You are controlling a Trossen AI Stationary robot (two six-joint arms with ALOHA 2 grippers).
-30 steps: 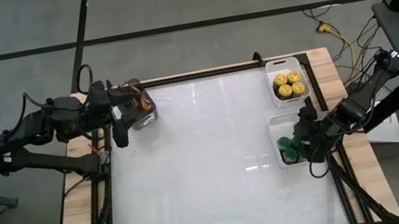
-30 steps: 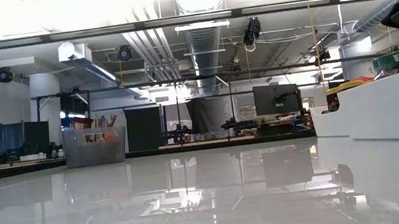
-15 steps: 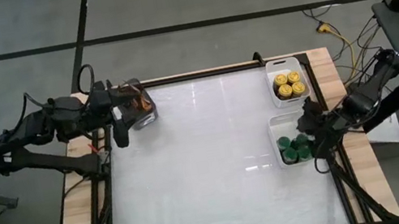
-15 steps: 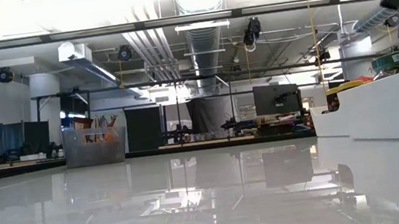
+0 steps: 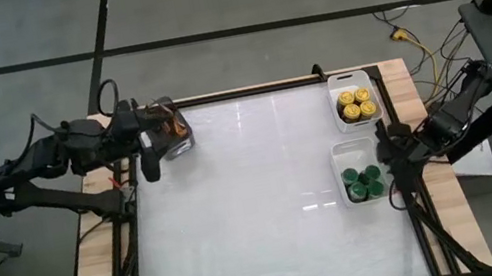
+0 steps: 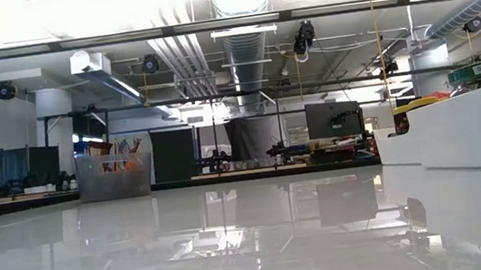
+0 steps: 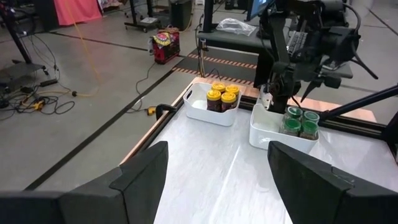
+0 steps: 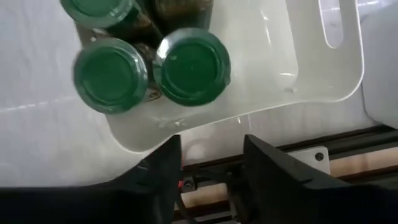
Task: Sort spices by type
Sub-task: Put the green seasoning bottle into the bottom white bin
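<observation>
High view, lower to upper frame. The white table [image 5: 258, 207] fills the centre of the frame and is bare across its lower and middle area.

At right of centre stands the nearer white tray [image 5: 355, 155], holding the green-lidded jars [image 5: 362, 181] clustered at its lower end; its upper end is bare. The right gripper [image 5: 388, 145] hovers at this tray's right edge, just beside the jars and holding nothing. In the right wrist view its two dark fingers [image 8: 163, 163] stand apart with a clear gap between them, above the tray rim, and green lids [image 8: 191, 65] lie beyond them.

Directly above this tray in the frame, and apart from it, sits the second white tray [image 5: 347, 78] at upper right, containing the yellow-lidded jars [image 5: 356, 103] packed together. The left wrist view shows both trays side by side, yellow lids [image 7: 222, 94] in one and green lids [image 7: 300, 119] in the other.

At upper left, the left gripper [image 5: 147, 160] rests at the table's corner, next to the grey cup [image 5: 171, 131] of brown sticks. Its fingers [image 7: 142, 171] are spread wide and empty.

Low view: the cup [image 6: 114, 172] appears at middle left; the tray walls [image 6: 476, 126] rise at the right edge.
</observation>
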